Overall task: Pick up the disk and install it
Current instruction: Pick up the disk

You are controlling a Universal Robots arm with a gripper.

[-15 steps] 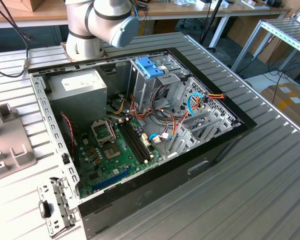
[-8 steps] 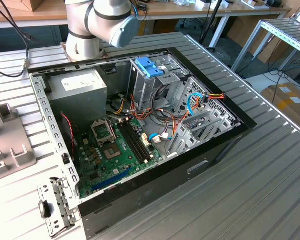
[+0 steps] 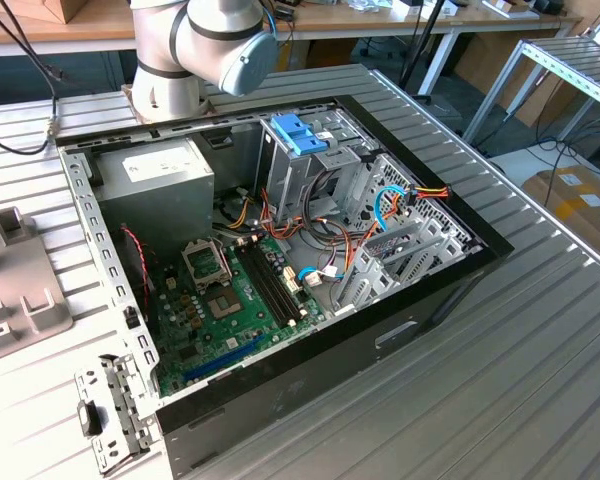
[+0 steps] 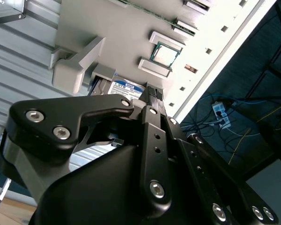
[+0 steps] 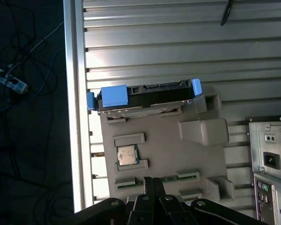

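First wrist view: I see the disk [image 5: 145,96], blue-railed, seated at one edge of a grey tray [image 5: 168,154] on the slatted bench [image 5: 178,47]; my end effector [image 5: 152,180] hangs over the tray's opposite edge, closed together and empty.

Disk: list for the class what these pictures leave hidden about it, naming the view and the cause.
1. Second wrist view: the gripper covers most of the disk; a small patch shows.
2. First wrist view: the disk is seen nearly edge-on in the grey tray, so its broad faces are hidden.
3. Exterior view: the grey tray is cut off at the exterior view's left edge.
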